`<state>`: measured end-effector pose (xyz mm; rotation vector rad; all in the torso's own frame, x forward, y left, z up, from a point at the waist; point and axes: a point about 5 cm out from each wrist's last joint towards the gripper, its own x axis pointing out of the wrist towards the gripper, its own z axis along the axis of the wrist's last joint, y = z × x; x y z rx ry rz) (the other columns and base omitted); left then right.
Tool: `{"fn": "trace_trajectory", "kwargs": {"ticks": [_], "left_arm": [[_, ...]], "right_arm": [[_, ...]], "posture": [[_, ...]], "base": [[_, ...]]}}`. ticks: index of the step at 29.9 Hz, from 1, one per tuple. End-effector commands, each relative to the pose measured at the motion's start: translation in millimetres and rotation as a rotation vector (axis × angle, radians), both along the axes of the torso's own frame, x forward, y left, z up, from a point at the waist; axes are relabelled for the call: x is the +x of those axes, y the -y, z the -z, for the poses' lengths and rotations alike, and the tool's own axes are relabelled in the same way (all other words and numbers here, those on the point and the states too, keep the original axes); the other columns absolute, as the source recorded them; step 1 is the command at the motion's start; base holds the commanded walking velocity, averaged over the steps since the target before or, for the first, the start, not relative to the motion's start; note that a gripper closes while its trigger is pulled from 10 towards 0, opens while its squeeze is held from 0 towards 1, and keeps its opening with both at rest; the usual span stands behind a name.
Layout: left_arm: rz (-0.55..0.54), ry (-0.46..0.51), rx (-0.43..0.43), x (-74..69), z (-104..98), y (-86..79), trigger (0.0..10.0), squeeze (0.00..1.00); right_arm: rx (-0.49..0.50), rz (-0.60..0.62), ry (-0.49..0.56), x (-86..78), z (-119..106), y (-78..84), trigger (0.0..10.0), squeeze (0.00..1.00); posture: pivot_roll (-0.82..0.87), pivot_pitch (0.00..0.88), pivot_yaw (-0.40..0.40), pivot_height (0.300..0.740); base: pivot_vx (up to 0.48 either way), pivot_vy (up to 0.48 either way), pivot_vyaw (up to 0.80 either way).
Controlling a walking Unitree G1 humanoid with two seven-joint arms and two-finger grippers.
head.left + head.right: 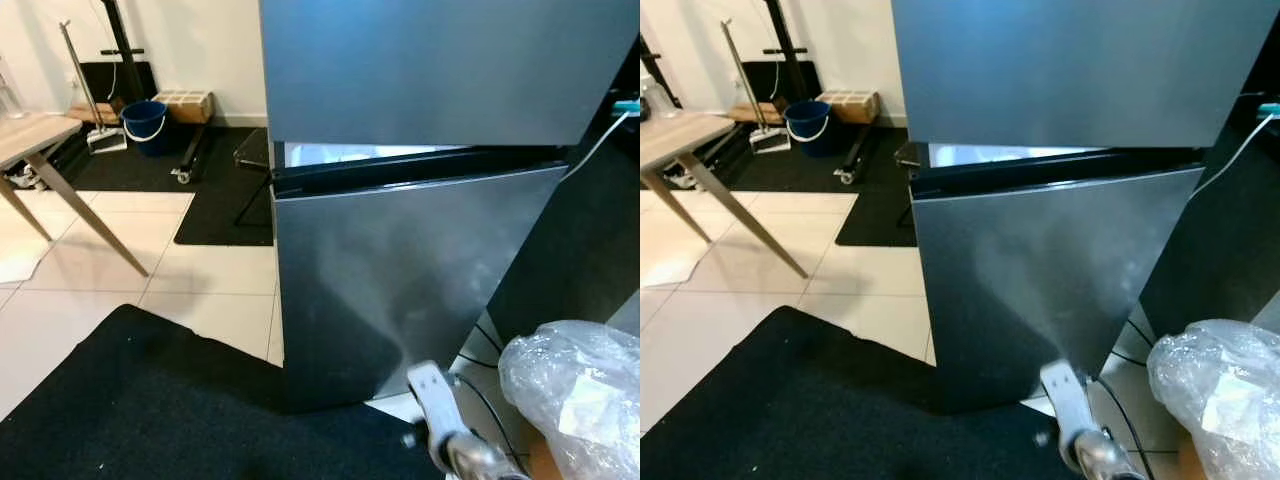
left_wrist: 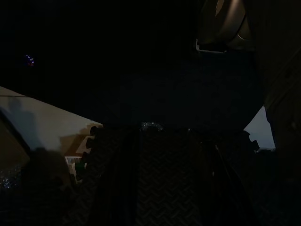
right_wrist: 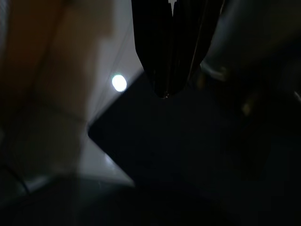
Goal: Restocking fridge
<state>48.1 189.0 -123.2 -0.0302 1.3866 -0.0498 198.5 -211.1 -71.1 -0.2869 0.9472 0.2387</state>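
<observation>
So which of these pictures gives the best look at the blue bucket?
The left eye view: the blue bucket stands whole and clear on the dark mat by the far wall. The right eye view shows it too, from a slightly shifted angle. The two dark wrist views look down at the floor instead.

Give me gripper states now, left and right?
Left gripper: cannot be told, its wrist view is too dark.
Right gripper: jaws shut, holding nothing.

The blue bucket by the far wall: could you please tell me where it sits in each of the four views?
Left eye view: blue bucket upper left, beyond the wooden table.
Right eye view: upper left, slightly further right.
Left wrist view: not in it.
Right wrist view: not in it.
Shared landmark: the fridge.
</observation>
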Motion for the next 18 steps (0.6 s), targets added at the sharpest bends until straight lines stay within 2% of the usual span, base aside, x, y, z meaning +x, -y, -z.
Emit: {"fn": "trace_trajectory", "kwargs": {"ticks": [1, 4, 8, 12, 18], "left_arm": [[-0.006, 0.032, -0.017, 9.9, -1.1, 3.0, 10.0, 0.00], [-0.039, 0.038, -0.022, 11.5, -1.3, 3.0, 10.0, 0.00], [-0.037, 0.039, -0.020, 12.6, -1.6, 1.9, 10.0, 0.00], [-0.037, 0.040, -0.017, 13.7, -1.9, 0.7, 10.0, 0.00], [-0.036, 0.042, -0.022, 15.0, -2.0, 1.1, 10.0, 0.00]], "right_arm": [[-0.040, -0.002, -0.091, -24.1, 11.8, 4.6, 10.0, 0.00], [-0.059, 0.014, -0.173, -51.2, 22.0, 11.1, 10.0, 0.00], [-0.063, 0.030, -0.218, -66.7, 26.9, 14.4, 10.0, 0.00], [-0.077, 0.015, -0.234, -71.9, 28.4, 15.5, 10.0, 0.00], [-0.080, 0.003, -0.225, -69.3, 27.7, 14.4, 10.0, 0.00]], "posture": [[-0.05, 0.000, -0.011, 0.740], [-0.05, 0.000, -0.011, 0.740], [-0.05, 0.000, -0.008, 0.740], [-0.05, 0.000, -0.011, 0.740], [-0.05, 0.000, -0.009, 0.740]], "base": [[0.000, 0.000, 0.00], [0.000, 0.000, 0.00], [0.000, 0.000, 0.00], [0.181, 0.000, 0.00], [0.241, 0.000, 0.00]]}}
